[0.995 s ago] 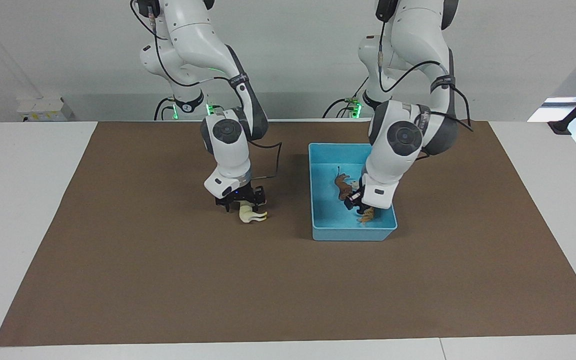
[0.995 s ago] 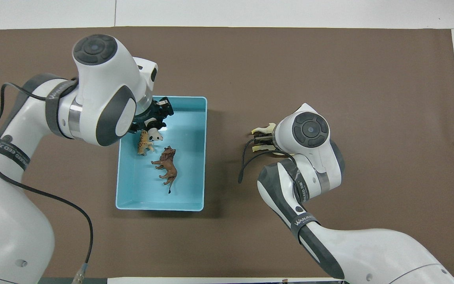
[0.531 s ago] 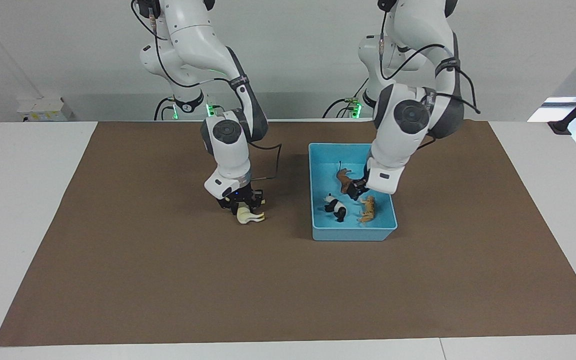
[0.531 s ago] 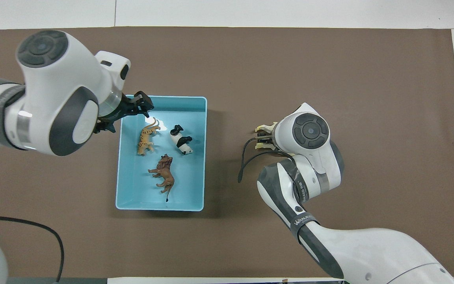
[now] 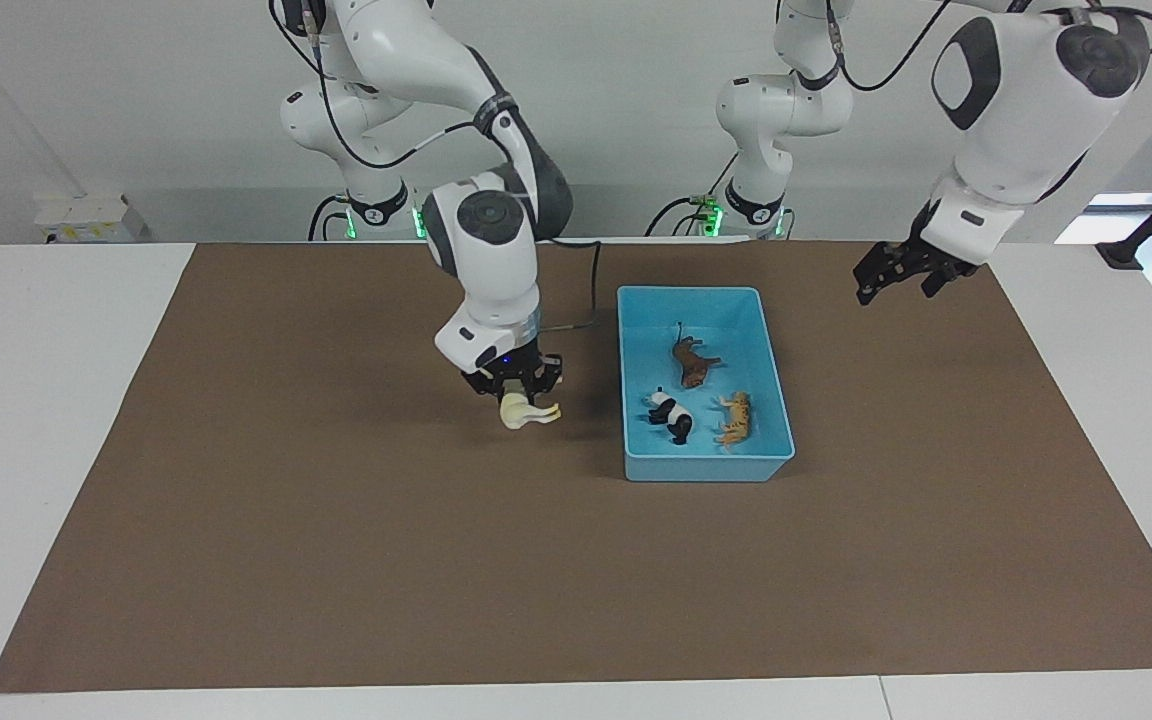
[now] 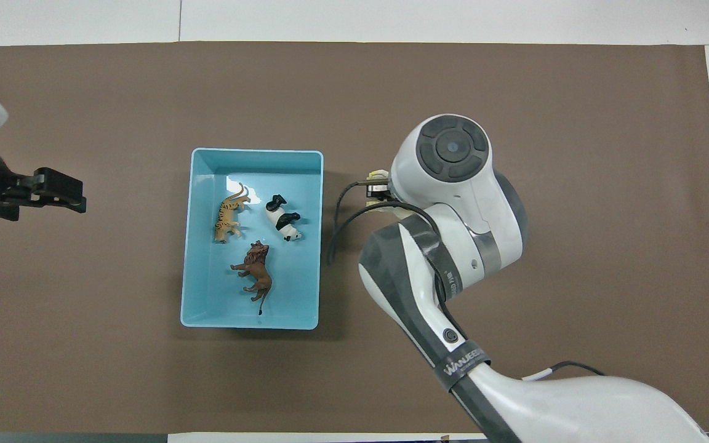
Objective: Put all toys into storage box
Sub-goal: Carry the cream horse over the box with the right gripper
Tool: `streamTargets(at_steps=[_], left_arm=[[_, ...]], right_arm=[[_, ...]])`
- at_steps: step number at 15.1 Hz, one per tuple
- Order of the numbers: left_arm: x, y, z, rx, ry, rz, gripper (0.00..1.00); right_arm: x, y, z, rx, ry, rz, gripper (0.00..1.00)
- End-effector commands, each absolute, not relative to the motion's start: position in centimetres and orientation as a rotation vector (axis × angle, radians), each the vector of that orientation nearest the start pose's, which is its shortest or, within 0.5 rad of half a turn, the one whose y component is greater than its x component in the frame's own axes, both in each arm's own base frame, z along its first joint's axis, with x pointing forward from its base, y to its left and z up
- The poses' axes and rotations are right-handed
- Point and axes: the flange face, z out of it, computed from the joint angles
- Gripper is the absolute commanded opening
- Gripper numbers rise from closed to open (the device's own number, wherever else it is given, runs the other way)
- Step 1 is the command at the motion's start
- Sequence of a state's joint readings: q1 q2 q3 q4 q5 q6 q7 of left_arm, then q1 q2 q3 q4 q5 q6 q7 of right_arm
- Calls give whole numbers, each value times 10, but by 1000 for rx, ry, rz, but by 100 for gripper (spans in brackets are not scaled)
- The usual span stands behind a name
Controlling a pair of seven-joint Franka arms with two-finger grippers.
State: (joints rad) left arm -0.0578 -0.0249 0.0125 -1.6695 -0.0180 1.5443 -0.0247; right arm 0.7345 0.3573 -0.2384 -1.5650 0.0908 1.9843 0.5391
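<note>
There are four toy animals in all: one orange tiger [image 5: 735,419], one black-and-white panda [image 5: 672,414], one brown animal [image 5: 693,362] and one cream horse [image 5: 528,412]. Three of the four lie in the box and one is outside it, held up over the mat. There is one blue storage box [image 5: 636,380]. One brown mat [image 5: 336,560] covers the worktop. Two robot arms stand at the worktop's edge, each with one gripper: the left gripper [image 5: 901,272] and the right gripper [image 5: 519,385].
</note>
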Motion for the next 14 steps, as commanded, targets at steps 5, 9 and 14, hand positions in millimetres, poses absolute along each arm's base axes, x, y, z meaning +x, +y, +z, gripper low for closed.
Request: streamTargets(at_steps=[5, 9, 14], left_arm=[[553, -26, 573, -3103, 221, 213, 100], [550, -27, 573, -3112, 232, 238, 100], [548, -27, 576, -3130, 209, 234, 100]], right_arm=[[556, 509, 493, -2917, 174, -218, 0], [536, 547, 433, -2955, 91, -243, 0], [521, 550, 416, -2967, 265, -191, 100]])
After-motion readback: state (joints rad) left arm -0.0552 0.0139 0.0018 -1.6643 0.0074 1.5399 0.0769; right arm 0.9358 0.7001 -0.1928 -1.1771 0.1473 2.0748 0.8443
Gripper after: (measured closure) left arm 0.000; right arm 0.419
